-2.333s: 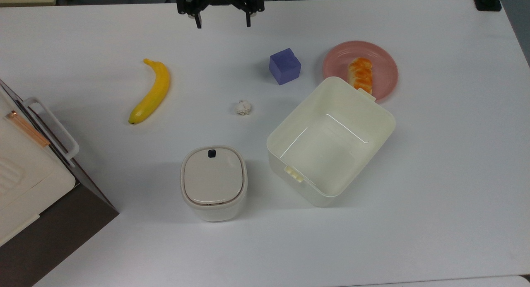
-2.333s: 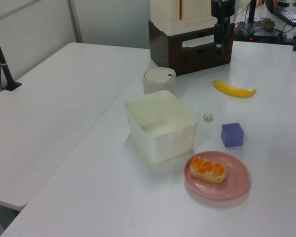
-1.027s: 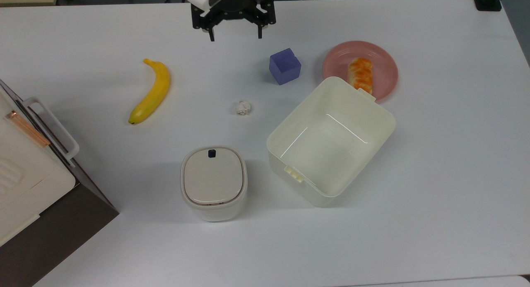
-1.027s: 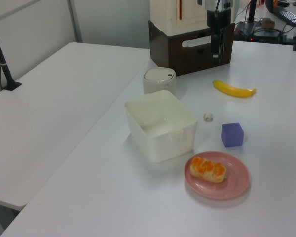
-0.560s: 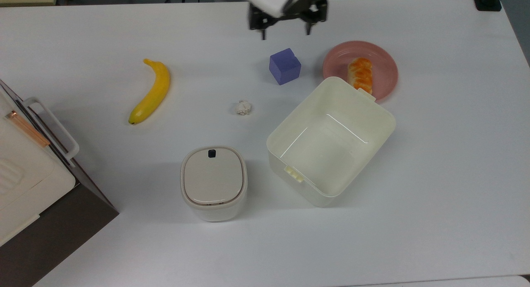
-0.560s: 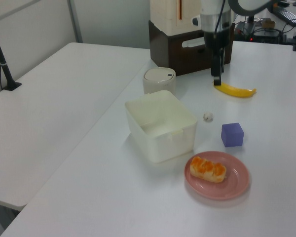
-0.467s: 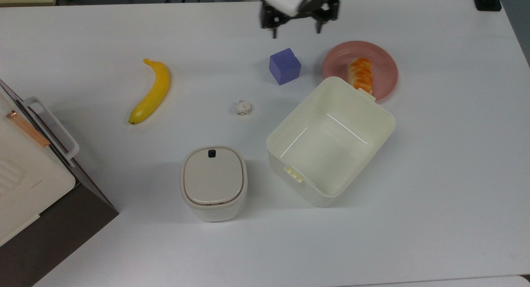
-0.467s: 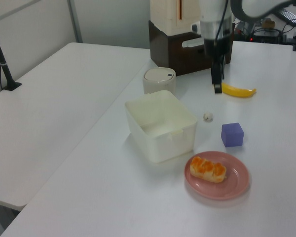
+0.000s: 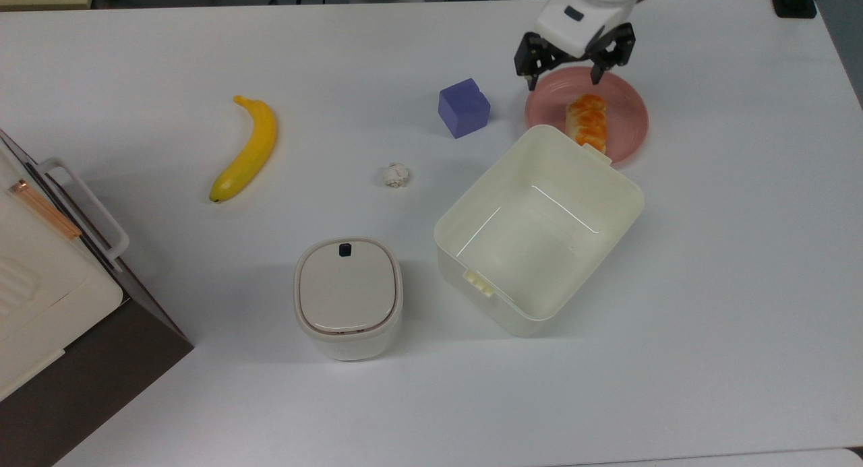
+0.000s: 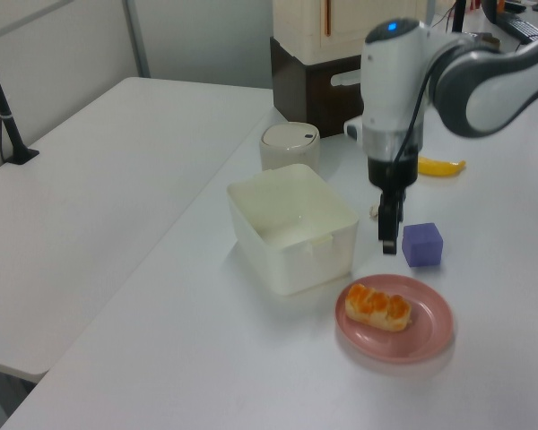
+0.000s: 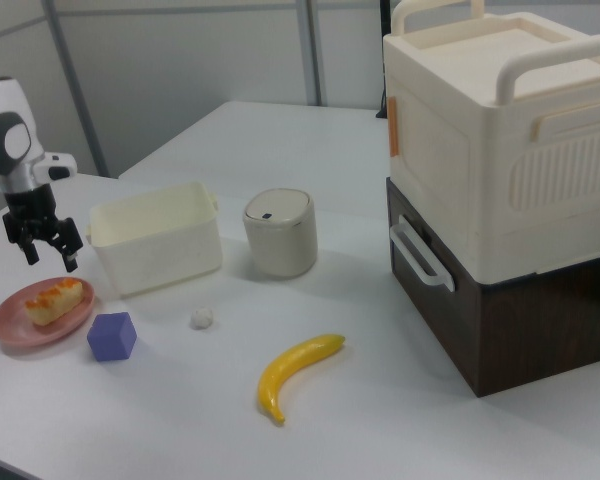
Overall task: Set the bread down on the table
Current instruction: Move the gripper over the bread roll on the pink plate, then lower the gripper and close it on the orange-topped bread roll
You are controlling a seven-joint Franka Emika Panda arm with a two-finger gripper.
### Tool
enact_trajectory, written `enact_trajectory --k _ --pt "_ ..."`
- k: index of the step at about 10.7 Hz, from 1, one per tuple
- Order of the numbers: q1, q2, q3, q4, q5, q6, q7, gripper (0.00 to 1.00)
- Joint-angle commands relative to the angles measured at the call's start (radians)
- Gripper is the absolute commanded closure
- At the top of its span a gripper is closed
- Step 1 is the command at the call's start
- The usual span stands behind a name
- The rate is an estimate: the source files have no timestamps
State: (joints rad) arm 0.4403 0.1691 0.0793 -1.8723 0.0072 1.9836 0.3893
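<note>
Top view: bench point(image 9: 708, 305) is big, white, mostly bare toward its near and right edges, so plenty of drop room. Brown-and-cream cabinet point(image 9: 47, 285) fills the near-left corner, well apart from the action. Cream tub point(image 9: 539, 231) sits mid-bench w/ one corner right against the pink plate point(image 9: 627, 110) — biggest hazard imo: a low sideways carry off the plate could clip the tub rim and knock the load loose, or drop it inside the tub instead of on the bench. Lidded bin point(image 9: 347, 295) and banana point(image 9: 249, 150) are well apart, no risk.

Plate is near the far edge, toward the far-right corner. It looks light; a descent off-centre could press its rim and tip or slide it.

Purple cube point(image 9: 464, 108) is just beside the plate on the top view's left; wide fingers could nudge it.

Bread point(image 9: 588, 122) lies on the plate, end toward the tub. Glossy lumpy top, likely soft: squeeze too hard = dents, too light = slips.

Hand point(image 9: 565, 81) hangs over the plate's far rim, fingers spread, empty, not yet over the loaf. Closing here would miss or catch only its tip.

Paper ball point(image 9: 396, 175): irrelevant.
</note>
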Motion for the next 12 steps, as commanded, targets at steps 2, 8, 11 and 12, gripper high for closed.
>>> enact_trajectory --k 2,8,11,12 --pt "0.059 0.093 0.045 -0.024 -0.041 0.128 0.164 0.0" --pt "0.063 0.187 0.045 -0.025 -0.136 0.218 0.22 0.38" --pt "0.044 0.136 0.046 -0.03 -0.136 0.137 0.12 0.6" --pt "0.043 0.112 0.047 -0.03 -0.136 0.106 0.096 0.6"
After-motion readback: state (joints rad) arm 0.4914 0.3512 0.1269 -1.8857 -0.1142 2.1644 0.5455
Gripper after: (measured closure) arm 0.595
